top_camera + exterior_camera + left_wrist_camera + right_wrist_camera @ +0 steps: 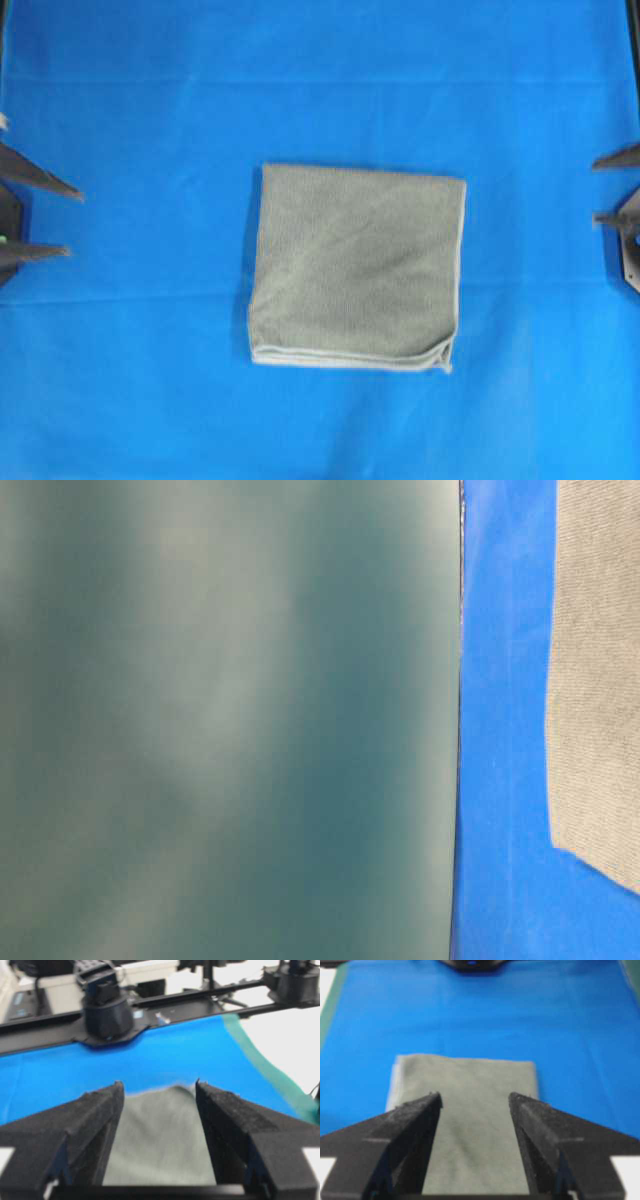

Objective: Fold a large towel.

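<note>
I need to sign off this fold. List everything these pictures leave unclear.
- Layer count of the towel: the overhead view shows only the top face and doubled hems at its near edge.
- Table-level view: a blurred grey-green surface fills most of it; only one towel edge shows.
- Left gripper and right gripper: the overhead frame edges cut off all but the open jaws' tips.
- Both wrist views: the jaws cover the towel's near part.

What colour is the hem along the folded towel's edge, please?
Pale grey, on the grey-green towel; clearest in the overhead view.
</note>
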Robot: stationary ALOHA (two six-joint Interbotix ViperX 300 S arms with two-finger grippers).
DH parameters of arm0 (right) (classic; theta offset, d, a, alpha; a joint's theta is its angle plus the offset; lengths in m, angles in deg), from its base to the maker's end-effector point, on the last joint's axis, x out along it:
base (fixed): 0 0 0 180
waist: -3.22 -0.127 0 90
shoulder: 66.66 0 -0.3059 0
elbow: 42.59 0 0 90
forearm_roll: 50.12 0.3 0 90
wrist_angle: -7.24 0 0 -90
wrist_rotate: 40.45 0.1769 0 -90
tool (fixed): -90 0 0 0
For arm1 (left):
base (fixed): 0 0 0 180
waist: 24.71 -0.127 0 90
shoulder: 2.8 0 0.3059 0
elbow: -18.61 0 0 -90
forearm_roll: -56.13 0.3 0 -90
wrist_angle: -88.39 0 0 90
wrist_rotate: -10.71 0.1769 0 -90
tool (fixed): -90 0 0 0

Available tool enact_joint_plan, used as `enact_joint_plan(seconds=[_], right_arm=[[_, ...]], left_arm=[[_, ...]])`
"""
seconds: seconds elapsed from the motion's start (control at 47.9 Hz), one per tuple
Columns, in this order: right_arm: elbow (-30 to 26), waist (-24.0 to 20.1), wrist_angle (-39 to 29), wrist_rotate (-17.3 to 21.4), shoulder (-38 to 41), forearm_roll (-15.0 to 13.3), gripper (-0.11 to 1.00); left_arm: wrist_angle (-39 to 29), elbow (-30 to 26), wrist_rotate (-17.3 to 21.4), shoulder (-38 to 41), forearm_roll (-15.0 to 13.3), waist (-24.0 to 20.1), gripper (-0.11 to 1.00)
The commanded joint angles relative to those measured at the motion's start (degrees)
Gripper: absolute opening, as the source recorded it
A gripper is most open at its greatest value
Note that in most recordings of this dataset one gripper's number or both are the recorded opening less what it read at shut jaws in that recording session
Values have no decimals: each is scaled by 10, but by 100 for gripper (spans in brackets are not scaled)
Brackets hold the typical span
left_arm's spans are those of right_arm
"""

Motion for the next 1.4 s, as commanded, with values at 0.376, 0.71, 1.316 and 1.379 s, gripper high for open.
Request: enact_joint_plan(seconds=[0.376, 0.71, 1.316, 1.379], right_arm=[[136, 2, -20, 169, -73, -85, 55], [178, 3, -23, 274, -16, -120, 54], [174, 2, -25, 276, -19, -121, 52], [174, 2, -28, 276, -19, -121, 52]], left_arm=[[-59, 122, -62, -132, -11, -105, 57], [-69, 145, -99, -118, -6, -105, 57], [-69, 145, -101, -117, -6, -105, 57], [-69, 145, -101, -117, -6, -105, 57]])
